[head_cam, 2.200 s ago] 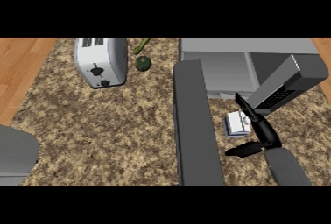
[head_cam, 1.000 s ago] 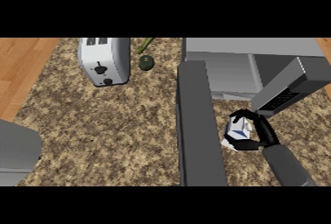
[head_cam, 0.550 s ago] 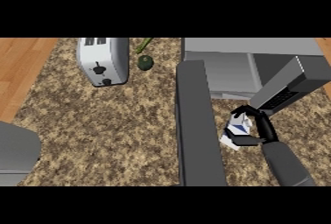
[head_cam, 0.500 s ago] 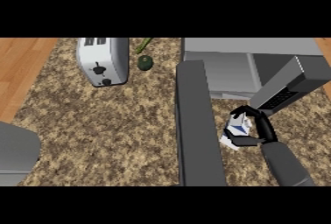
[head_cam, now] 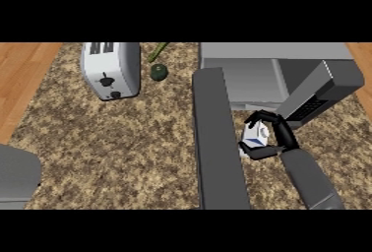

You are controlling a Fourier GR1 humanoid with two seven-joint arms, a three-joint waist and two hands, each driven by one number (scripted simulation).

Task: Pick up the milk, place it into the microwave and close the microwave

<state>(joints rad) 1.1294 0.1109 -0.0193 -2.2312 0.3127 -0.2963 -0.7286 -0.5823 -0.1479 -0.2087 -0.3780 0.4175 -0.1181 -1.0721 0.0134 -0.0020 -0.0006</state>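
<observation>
Beside the open microwave (head_cam: 251,81), my right robot hand (head_cam: 277,138) curls round the milk (head_cam: 256,137); next I must, I judge, lift it inside.

Right hand (head_cam: 278,139) around milk (head_cam: 256,137)

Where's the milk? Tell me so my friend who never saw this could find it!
Find the big grey microwave at the top right, its door swung open. Just below it, on the speckled counter, the right hand curls its black fingers round the milk. It is a small white carton with blue on it, the only white-and-blue thing there.
</observation>
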